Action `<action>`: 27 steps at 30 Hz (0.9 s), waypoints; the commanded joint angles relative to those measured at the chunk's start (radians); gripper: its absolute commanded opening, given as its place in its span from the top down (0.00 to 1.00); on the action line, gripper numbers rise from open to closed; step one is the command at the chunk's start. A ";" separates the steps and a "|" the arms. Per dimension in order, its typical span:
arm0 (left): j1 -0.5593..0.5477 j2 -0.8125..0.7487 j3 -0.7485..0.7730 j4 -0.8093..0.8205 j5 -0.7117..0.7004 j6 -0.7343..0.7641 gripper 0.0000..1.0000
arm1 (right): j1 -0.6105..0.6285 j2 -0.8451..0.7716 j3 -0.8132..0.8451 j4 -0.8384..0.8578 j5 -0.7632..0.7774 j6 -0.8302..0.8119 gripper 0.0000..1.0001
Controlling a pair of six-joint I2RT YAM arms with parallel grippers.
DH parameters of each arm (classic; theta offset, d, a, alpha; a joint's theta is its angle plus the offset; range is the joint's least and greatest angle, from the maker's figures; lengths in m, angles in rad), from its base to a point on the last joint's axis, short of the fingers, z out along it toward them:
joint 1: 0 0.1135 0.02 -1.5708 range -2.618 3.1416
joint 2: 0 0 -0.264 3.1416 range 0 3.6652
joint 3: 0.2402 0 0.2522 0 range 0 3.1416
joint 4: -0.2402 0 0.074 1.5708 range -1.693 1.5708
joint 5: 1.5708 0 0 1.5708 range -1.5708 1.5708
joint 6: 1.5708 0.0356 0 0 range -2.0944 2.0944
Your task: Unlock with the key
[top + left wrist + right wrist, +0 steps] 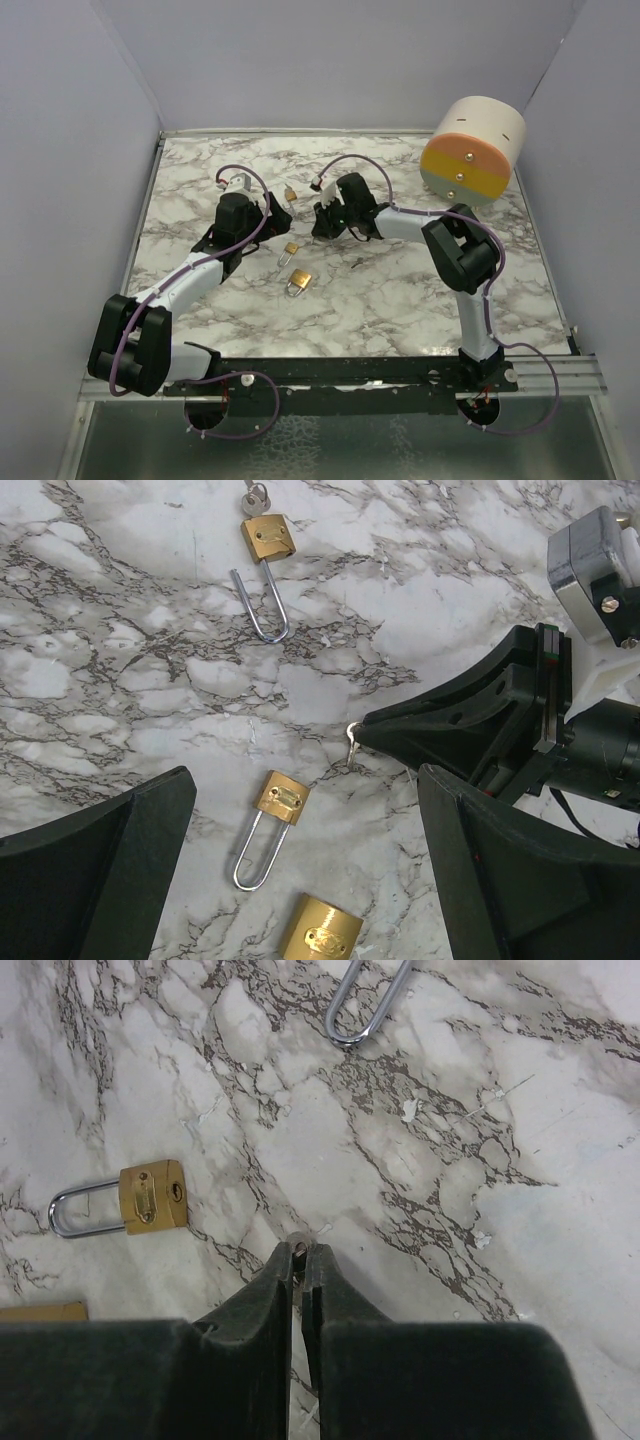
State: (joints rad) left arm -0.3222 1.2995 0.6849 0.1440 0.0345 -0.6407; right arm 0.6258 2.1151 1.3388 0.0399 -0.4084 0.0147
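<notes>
Right gripper (301, 1256) pinched shut on key (352, 740), tips on table (400, 300) just right of middle padlock (282, 800). Left gripper (305, 776) wide, above it. Second padlock (267, 537) farther, third padlock (322, 935) nearer.

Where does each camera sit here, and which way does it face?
Top external: above and behind the bases, looking down at the marble table; left arm and right arm show fully.
Left wrist: on the left arm, facing down at the middle padlock; open left fingers frame it.
Right wrist: facing down along the shut right fingers, which pinch a key.
Shared: both wrist views show the middle padlock and the right fingers.
</notes>
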 commanded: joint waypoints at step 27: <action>-0.003 0.026 -0.010 0.225 0.155 -0.009 0.13 | -0.066 -0.207 -0.305 0.376 -0.041 0.394 0.99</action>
State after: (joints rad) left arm -0.3222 1.3025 0.6708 0.2981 0.1337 -0.6411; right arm 0.5697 1.9778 1.0660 0.3088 -0.4419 0.3248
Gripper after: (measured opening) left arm 0.881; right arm 0.039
